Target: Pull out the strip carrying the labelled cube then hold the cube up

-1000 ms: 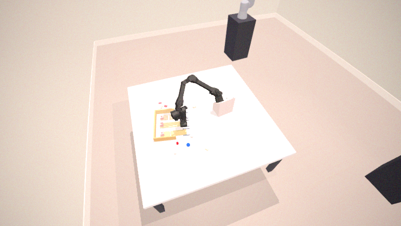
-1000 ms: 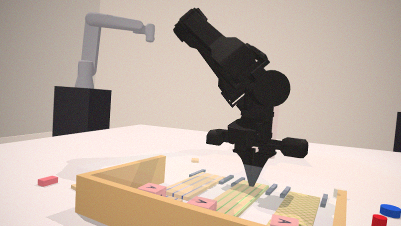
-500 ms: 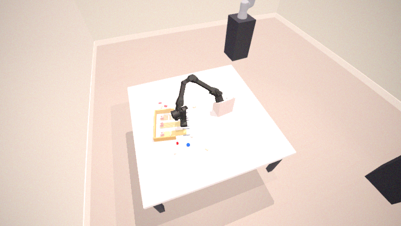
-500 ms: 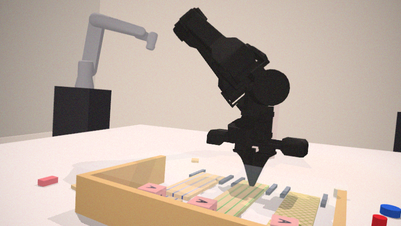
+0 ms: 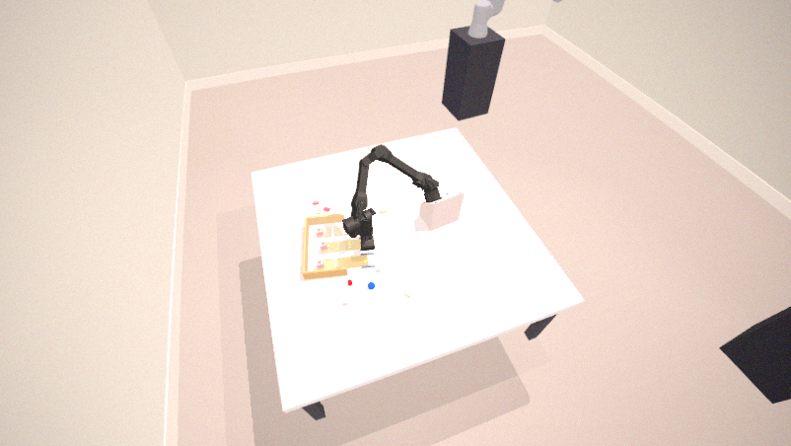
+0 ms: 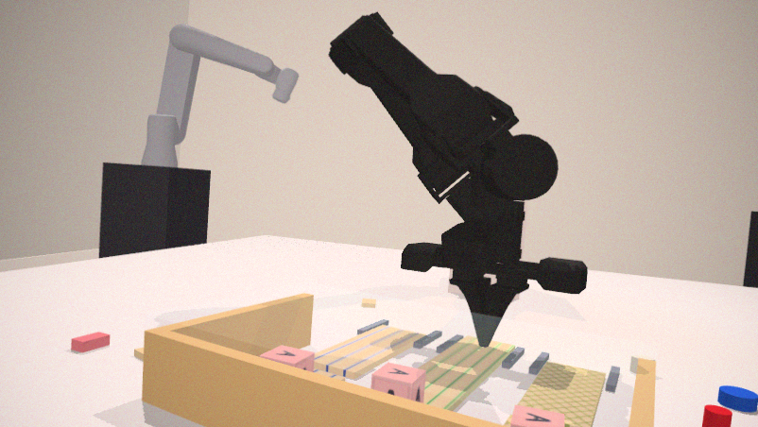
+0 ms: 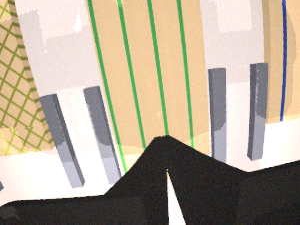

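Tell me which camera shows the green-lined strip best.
The wrist view: the green-lined strip fills the frame, lines sharp, just ahead of the shut gripper. The exterior view shows it obliquely under the fingertips; the top view shows only a tiny blur.

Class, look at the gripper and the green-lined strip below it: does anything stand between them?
Nothing visible does. The shut gripper has its tip right at the green-lined strip's near end, between the grey pegs, with no object in between.
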You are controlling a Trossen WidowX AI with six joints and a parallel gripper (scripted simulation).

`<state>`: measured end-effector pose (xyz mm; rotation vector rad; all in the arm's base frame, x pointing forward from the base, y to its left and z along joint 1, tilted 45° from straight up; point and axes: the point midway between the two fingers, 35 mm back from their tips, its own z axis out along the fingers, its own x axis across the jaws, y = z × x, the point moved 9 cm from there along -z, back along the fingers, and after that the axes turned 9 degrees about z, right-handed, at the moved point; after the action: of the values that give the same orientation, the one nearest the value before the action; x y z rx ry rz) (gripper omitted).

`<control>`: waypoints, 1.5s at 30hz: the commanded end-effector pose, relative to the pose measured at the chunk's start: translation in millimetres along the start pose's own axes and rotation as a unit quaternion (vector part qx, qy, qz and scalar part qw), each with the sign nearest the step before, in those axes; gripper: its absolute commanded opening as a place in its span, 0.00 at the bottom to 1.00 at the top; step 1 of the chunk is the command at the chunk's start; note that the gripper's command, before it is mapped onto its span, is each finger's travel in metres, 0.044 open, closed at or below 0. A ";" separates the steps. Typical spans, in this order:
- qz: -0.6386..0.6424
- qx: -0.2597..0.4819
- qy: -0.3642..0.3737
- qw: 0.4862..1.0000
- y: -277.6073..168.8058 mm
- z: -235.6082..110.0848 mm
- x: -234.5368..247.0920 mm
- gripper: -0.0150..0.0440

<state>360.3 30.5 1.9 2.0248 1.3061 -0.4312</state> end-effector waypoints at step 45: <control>-0.004 0.008 -0.004 1.000 -77.9 4.2 -13.2 0.25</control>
<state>295.7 42.6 -16.9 2.0191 1.3078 -0.4254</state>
